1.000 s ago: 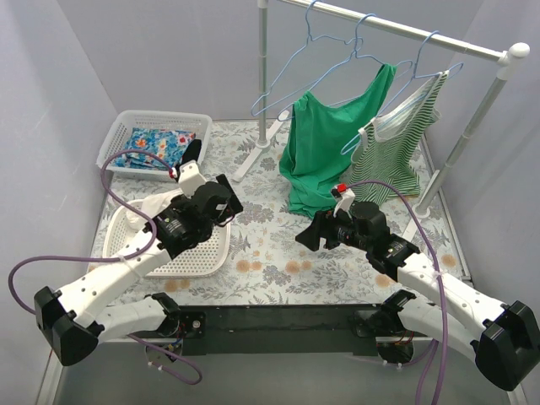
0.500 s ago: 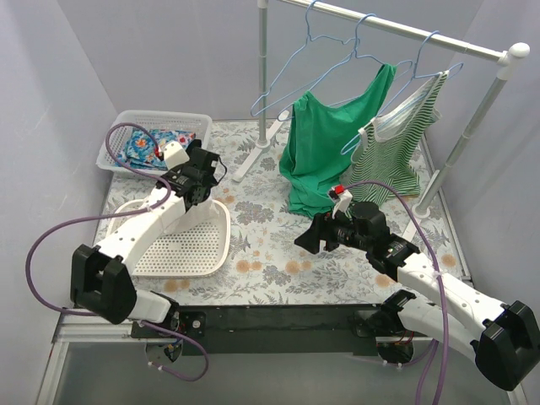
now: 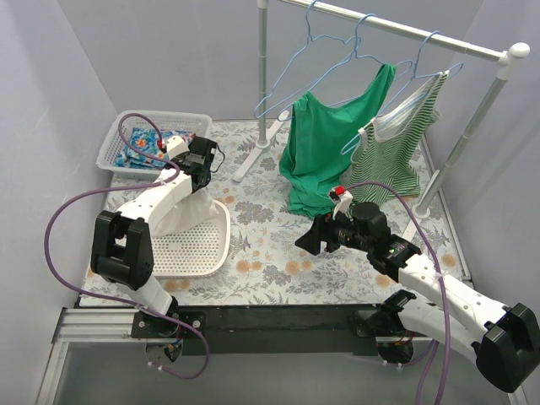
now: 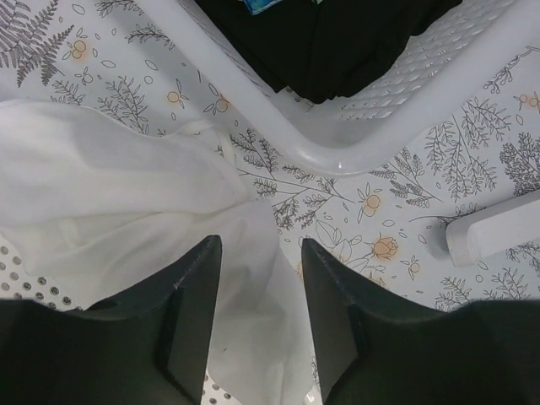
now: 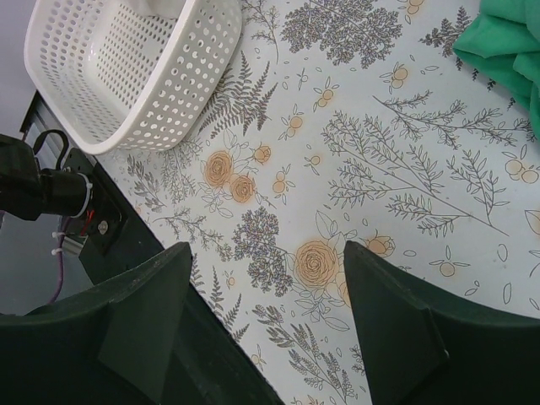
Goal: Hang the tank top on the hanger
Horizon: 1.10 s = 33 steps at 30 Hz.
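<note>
The white tank top lies bunched over the far rim of the oval white basket and spills onto the floral cloth. My left gripper reaches down onto it. In the left wrist view its jaws stand partly apart with a fold of the tank top between them, and no pinch shows. The empty light-blue hanger hangs at the left of the rail. My right gripper hovers wide open over bare tablecloth, nothing between its fingers.
A rectangular white basket with colourful and black cloth stands at the back left, its rim just beyond the tank top. A green top and a striped top hang on the rail. The rack's pole and foot stand close by.
My left arm has swung from over the oval basket to its far rim, down onto the tank top, and its jaws have narrowed. The right arm has not moved.
</note>
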Available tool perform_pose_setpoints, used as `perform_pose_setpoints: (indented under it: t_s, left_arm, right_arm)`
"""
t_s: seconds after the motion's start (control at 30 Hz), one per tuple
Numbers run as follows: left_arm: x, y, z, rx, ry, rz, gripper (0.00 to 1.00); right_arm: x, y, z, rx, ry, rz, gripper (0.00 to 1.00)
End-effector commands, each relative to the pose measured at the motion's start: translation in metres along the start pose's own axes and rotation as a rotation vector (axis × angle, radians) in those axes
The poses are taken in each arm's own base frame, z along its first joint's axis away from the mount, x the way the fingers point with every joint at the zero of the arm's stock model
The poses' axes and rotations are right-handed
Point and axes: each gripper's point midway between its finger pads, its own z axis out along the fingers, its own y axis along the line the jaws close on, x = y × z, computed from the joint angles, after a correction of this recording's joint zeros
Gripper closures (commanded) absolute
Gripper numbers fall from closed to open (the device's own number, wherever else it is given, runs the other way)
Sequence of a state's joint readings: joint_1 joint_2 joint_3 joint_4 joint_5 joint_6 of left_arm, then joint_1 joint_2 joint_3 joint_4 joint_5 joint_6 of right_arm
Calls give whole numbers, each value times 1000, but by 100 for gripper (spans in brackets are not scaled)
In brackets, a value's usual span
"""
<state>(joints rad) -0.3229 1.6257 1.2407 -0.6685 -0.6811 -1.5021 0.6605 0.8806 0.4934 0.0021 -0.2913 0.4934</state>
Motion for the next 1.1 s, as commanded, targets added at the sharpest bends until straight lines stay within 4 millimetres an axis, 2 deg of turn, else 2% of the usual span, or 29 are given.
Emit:
perform_pose_setpoints:
  t_s: [0.0,0.17,0.3,0.33,0.43,0.47,0.53,0.57,0.63,0.67,0.7,0.77,0.8,0.83,0.9,0.93,1.0,1.03,1.07]
  left_arm:
    - [-9,-5,-10,54,-17,-26,60]
    - [0,0,-8,49,-3,-17,70]
    - [-4,3,-13,58,-15,-25,90]
    - [-11,3,-17,67,-29,-34,100]
    - [-33,5,-30,74,-82,-49,100]
    - [-50,4,-44,106,-119,-73,100]
    - [-71,0,-60,162,-172,-58,100]
    - [-88,-3,-79,231,-210,-81,100]
    - [-107,-4,-102,310,-264,-45,100]
    - [-128,-3,-127,383,-320,-75,100]
    - [-132,-10,-144,476,-321,-50,100]
    - [-149,-11,-178,593,-379,-25,100]
    - [-166,-14,-220,747,-431,-43,100]
    - [-176,-12,-242,818,-474,-39,100]
    - [-203,-11,-301,1003,-586,-73,100]
    - [-205,-14,-336,1145,-606,-41,100]
    - [-215,-17,-378,1288,-639,-2,100]
    - [-219,-21,-413,1417,-650,41,100]
    - [-221,-23,-432,1489,-643,53,100]
  right_arm:
    - [-7,5,-1,-20,-23,-20,20]
    - [-8,4,-1,-16,-28,-17,20]
    - [-8,4,-1,-16,-30,-13,20]
    - [-8,4,-1,-18,-30,-14,20]
    - [-11,6,-3,-21,-40,-18,21]
    - [-12,6,-3,-19,-46,-20,20]
    - [-18,7,-5,-13,-64,-28,20]
    - [-19,7,-5,-8,-65,-31,20]
    - [-28,11,-8,-10,-85,-45,21]
    - [-31,11,-9,-4,-95,-48,20]
    - [-36,13,-10,-6,-108,-54,20]
    - [-47,19,-15,-5,-126,-63,20]
    - [-51,21,-17,-5,-132,-65,20]
    - [-64,29,-20,-14,-160,-76,20]
    - [-76,36,-24,-20,-185,-84,21]
    - [-82,39,-27,-20,-195,-88,20]
    - [-101,50,-33,-30,-235,-103,20]
    - [-106,53,-36,-28,-249,-103,20]
    - [-116,58,-40,-34,-274,-108,20]
